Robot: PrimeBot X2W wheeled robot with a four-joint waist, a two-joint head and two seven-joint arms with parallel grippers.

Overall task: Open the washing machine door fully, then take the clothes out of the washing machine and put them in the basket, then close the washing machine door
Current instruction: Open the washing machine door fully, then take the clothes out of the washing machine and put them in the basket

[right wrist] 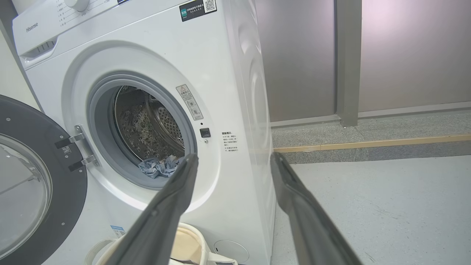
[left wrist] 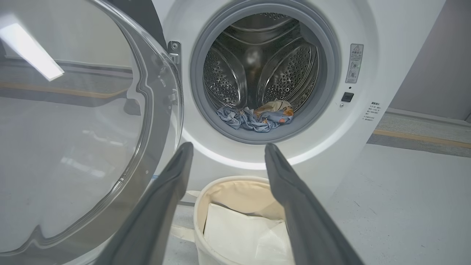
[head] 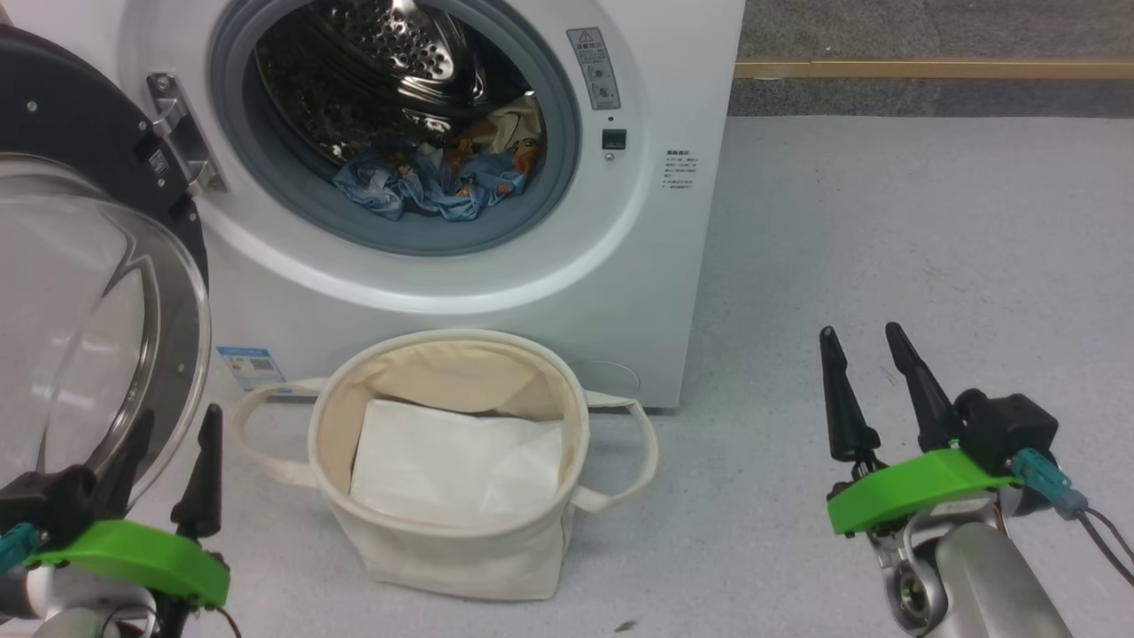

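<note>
White sheet metal forms the washing machine (head: 620,292), which is seen ahead of both hands. The washing machine door (head: 84,124) is swung wide on its hinge and is found just ahead of the left hand (head: 177,415), with its clear glass bowl bulging toward that hand. Whether the glass is touched by the hand cannot be told. The left hand's fingers are held apart, with nothing between them. The right hand (head: 859,330) is held well to the right of the machine, above the bare grey floor (head: 930,230). Its fingers are likewise spread and nothing is gripped.

The clothes (head: 438,182) are seen heaped at the bottom front of the perforated steel drum (head: 390,44), beyond and above the left hand and up and to the left of the right hand. Blue fabric with orange prints is seen in front, with a cream-yellow piece behind it. Part of the blue fabric is draped onto the grey rubber ring (head: 560,168).

The basket (head: 443,549) is set on the floor close before the machine's front, below the opening, between the two hands and nearer to the left one. A flat white folded sheet (head: 456,465) is laid inside it. A small blue label (head: 251,365) is stuck at the machine's lower corner, just beyond the left hand.
</note>
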